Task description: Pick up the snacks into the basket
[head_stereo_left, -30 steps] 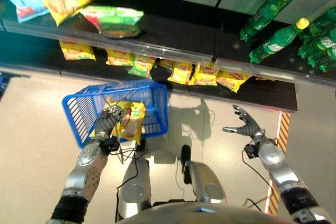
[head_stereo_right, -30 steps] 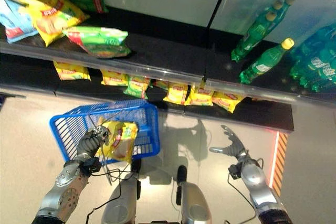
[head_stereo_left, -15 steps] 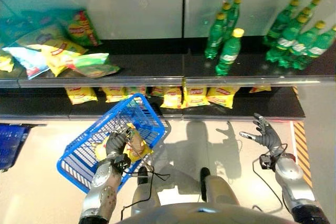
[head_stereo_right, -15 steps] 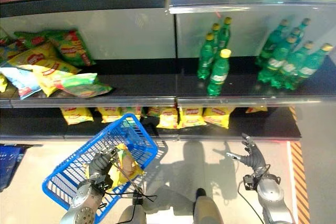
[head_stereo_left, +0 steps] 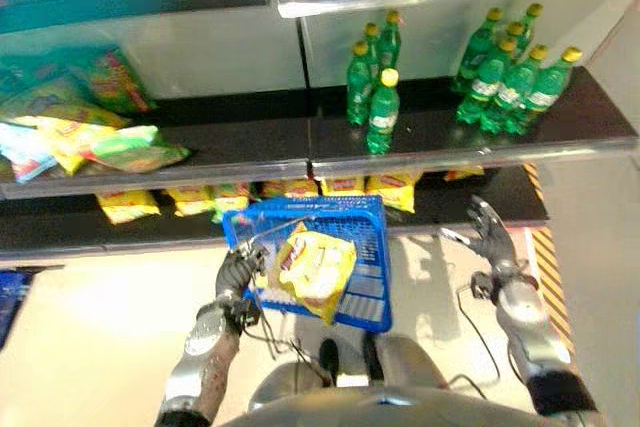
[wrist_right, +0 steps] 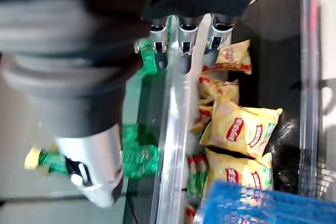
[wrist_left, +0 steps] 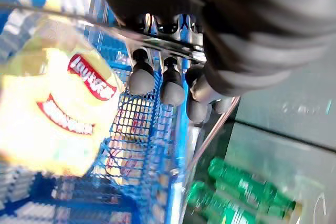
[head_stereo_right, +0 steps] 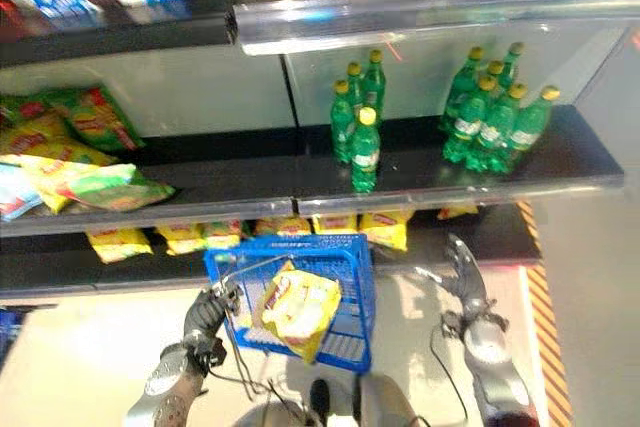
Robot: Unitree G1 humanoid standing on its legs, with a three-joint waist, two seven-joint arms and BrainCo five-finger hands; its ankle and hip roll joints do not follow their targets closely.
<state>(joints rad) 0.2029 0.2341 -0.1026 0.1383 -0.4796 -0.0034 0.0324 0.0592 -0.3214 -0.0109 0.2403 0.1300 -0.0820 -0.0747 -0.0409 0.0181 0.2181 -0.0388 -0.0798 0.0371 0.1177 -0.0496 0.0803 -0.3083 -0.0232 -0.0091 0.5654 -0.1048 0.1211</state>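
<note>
No lettering on any package can be read.

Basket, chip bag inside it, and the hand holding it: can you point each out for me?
Basket (head_stereo_left: 372, 292): left eye view, on its blue mesh wall.
Chip bag (head_stereo_left: 316, 265): left eye view, on the bag's yellow front.
Left hand (head_stereo_left: 236, 272): left eye view, on its curled fingers at the basket's wire handle.

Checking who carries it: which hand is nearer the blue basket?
Left. The left hand grips the blue basket by its wire handle; the right hand hangs open off the basket's right side, apart from it.
</note>
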